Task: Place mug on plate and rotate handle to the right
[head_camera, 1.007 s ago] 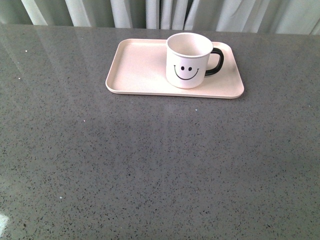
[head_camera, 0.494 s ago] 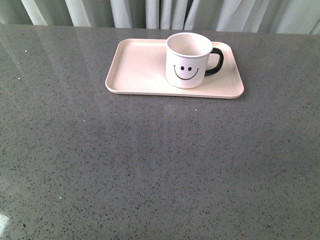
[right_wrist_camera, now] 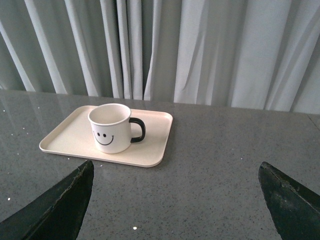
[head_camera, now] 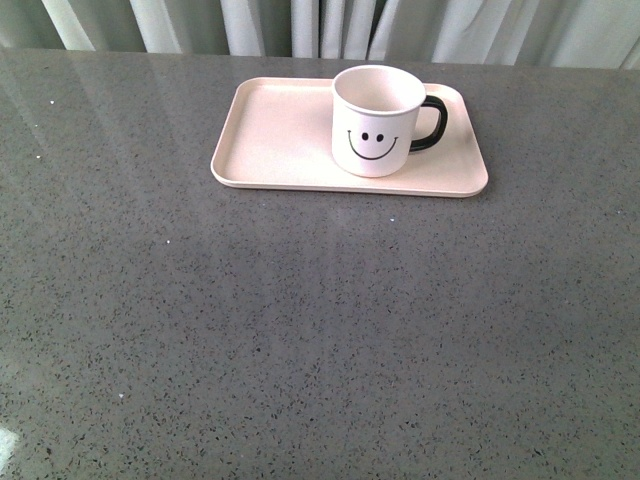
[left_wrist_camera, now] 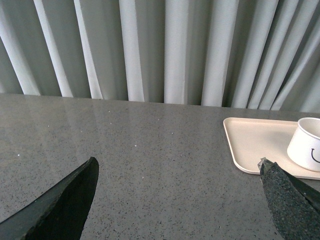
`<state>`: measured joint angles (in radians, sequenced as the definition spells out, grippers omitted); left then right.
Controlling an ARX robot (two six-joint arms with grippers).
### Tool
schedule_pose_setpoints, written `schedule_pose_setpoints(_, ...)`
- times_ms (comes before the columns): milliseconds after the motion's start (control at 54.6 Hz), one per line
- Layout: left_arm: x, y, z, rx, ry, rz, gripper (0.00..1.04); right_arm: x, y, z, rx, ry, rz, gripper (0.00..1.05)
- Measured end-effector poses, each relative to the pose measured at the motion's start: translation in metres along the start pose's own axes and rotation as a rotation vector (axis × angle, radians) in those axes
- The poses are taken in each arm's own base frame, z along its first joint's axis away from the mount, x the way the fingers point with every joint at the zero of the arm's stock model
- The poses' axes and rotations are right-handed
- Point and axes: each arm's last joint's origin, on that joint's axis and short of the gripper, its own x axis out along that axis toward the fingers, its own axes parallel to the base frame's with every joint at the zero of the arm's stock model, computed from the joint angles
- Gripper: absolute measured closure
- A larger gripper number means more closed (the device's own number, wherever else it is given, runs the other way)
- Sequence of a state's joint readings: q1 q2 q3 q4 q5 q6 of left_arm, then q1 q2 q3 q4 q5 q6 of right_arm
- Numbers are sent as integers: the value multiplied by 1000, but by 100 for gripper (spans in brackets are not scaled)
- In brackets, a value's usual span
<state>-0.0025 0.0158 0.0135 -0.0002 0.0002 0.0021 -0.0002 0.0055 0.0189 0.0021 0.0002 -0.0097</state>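
The white mug (head_camera: 376,125) with a black smiley face stands upright on the right part of the pale pink plate (head_camera: 280,135) at the far middle of the table. Its black handle (head_camera: 432,123) points right. Neither arm shows in the front view. In the left wrist view the left gripper (left_wrist_camera: 180,192) is open and empty over bare table, with the plate (left_wrist_camera: 252,142) and mug (left_wrist_camera: 306,145) off to one side. In the right wrist view the right gripper (right_wrist_camera: 175,197) is open and empty, well short of the mug (right_wrist_camera: 110,128), handle (right_wrist_camera: 140,130) and plate (right_wrist_camera: 65,137).
The grey speckled table (head_camera: 320,330) stretches wide in front of the plate. Pale curtains (head_camera: 300,25) hang behind the far edge of the table.
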Motion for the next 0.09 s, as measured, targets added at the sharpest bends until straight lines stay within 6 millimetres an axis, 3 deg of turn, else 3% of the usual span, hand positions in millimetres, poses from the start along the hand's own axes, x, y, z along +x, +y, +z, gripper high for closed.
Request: schedule_pose_setpoints(92,0,0,0,0,0,0,9,0,0,0,0,0,0,9)
